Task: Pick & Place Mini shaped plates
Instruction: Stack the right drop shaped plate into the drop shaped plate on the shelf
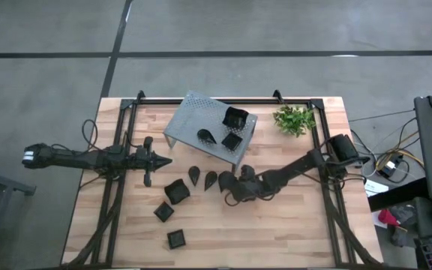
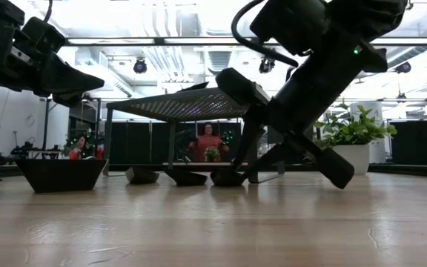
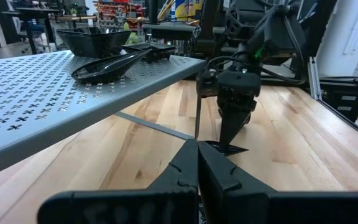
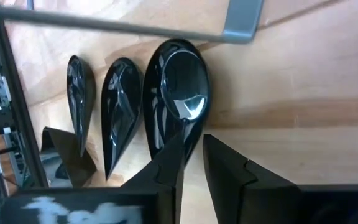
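Reaching low at table centre, right gripper [image 4: 191, 165] has fingers slightly apart astride tip of teardrop plate [image 4: 176, 93], just below shelf [image 1: 193, 116]; two more teardrops at its 9 o'clock; left gripper [image 1: 163, 160] closed, idle.

Robotics lab or workshop: bare concrete floor [image 1: 43, 30] around a wooden counter [image 1: 291, 232], exposed ceiling ducts [image 2: 176, 22], stocked shelving [image 3: 114, 11], people [image 2: 208, 141] seated behind.
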Robot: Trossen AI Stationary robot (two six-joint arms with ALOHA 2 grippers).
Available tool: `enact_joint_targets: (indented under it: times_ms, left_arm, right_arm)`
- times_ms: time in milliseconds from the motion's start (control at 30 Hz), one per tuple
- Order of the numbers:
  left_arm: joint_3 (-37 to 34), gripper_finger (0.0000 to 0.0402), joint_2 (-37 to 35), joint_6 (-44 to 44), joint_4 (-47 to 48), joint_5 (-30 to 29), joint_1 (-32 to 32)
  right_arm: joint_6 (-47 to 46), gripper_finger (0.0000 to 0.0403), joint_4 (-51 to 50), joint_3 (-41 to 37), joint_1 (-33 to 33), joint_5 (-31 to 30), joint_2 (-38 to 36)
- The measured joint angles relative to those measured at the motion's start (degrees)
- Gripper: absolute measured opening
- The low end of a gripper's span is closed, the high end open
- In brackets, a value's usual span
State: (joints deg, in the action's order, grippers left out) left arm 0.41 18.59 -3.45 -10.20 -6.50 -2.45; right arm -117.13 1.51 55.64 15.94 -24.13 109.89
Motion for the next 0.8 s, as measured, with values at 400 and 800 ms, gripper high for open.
enact_joint_targets:
  times_ms: [400, 800]
  left_arm:
    - [0.01, 0.0, 0.0, 0.01, -0.01, 0.0, 0.01]
    - [0.01, 0.0, 0.0, 0.0, 0.01, 0.0, 0.0]
  right_arm:
    - [3.18, 0.0011, -0.02, -0.04, -0.8, 0.82, 0.0]
    - [14.63, 0.0008, 0.42, 2.17, 2.96, 4.24, -2.91]
